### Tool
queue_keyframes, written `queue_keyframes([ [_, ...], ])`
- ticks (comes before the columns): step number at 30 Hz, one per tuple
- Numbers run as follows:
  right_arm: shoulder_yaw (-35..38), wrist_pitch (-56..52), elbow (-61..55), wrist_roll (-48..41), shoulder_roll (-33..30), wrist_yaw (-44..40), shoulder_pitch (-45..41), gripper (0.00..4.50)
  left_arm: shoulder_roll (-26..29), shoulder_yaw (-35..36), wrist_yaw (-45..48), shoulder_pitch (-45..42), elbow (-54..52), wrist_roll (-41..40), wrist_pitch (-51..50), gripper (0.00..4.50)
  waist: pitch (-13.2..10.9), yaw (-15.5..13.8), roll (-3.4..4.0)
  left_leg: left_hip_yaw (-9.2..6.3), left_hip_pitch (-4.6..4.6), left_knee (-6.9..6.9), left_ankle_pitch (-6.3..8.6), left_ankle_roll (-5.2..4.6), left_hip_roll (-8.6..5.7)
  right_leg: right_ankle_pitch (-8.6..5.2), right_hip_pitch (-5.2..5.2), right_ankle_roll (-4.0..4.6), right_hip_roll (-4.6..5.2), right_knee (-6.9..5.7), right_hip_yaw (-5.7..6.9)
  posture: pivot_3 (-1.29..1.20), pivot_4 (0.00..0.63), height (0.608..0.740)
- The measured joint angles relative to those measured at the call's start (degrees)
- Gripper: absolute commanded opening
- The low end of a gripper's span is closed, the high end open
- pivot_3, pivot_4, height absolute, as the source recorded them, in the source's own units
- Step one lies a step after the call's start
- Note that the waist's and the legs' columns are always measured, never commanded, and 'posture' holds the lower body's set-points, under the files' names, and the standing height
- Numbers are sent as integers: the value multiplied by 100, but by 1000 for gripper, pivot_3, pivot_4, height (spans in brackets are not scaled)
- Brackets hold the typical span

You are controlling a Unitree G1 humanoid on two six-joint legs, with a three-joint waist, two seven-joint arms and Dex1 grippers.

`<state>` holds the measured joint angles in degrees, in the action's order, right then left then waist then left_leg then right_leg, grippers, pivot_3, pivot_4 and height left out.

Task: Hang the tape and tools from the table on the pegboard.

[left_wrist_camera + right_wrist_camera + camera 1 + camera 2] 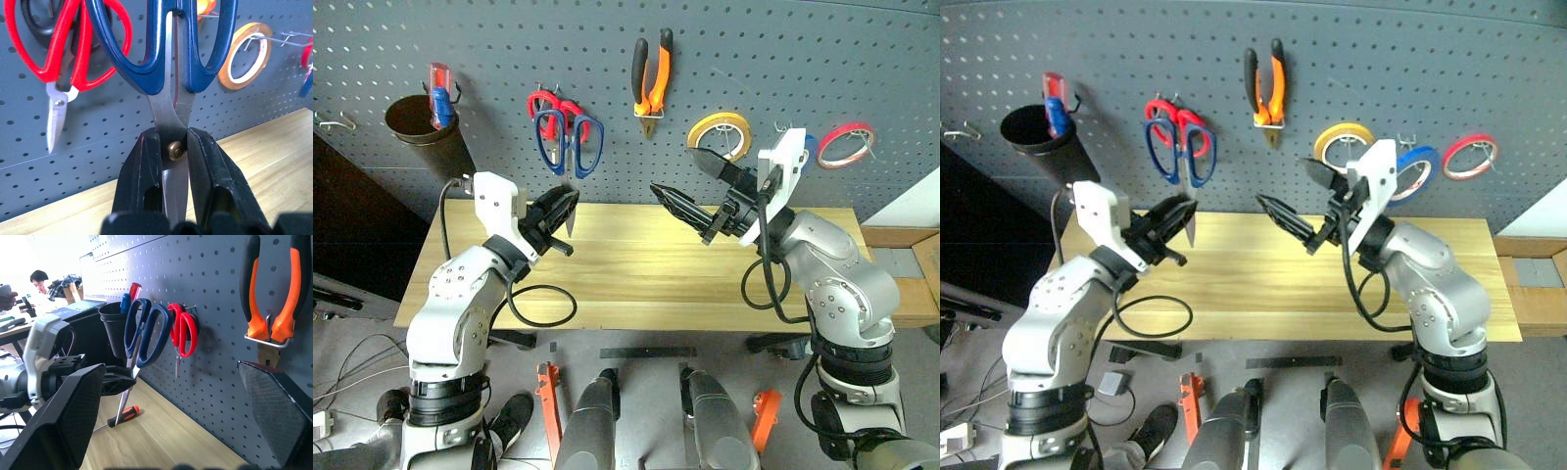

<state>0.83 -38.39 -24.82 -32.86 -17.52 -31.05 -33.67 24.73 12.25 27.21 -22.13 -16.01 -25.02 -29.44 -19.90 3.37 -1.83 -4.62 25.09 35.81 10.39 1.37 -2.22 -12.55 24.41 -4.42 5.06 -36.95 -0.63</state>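
Observation:
My left gripper (558, 217) is shut on the blades of the dark blue scissors (570, 147) near their pivot. It holds them upright in front of the pegboard (754, 59), handles up, beside the red scissors (551, 103). Whether a hook carries them I cannot tell. My right gripper (695, 186) stands wide open above the table (636, 264), with nothing between its fingers. The orange-and-black pliers (652, 83) hang on a hook above. The blue tape (1417, 168) hangs on the board, partly hidden behind my right wrist. The screwdriver (124, 415) lies on the table near the board.
A yellow tape ring (720, 132) and a red tape ring (845, 144) hang at the right of the board. A black cup (419, 119) holding a red-and-blue tool hangs at the left. A person (36, 281) sits far behind.

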Motion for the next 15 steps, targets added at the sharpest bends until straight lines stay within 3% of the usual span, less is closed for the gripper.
queue_keyframes([
  [15, -52, 23, 21, 19, -52, 18, -4, 4500, 50, 183, -26, -62, 297, -78, 434, 457, 0, 4, 0, 2, 0, 1, 0, 0, -1, 1, 1, 1, 2, -3, -6, -100, 291, 740],
])
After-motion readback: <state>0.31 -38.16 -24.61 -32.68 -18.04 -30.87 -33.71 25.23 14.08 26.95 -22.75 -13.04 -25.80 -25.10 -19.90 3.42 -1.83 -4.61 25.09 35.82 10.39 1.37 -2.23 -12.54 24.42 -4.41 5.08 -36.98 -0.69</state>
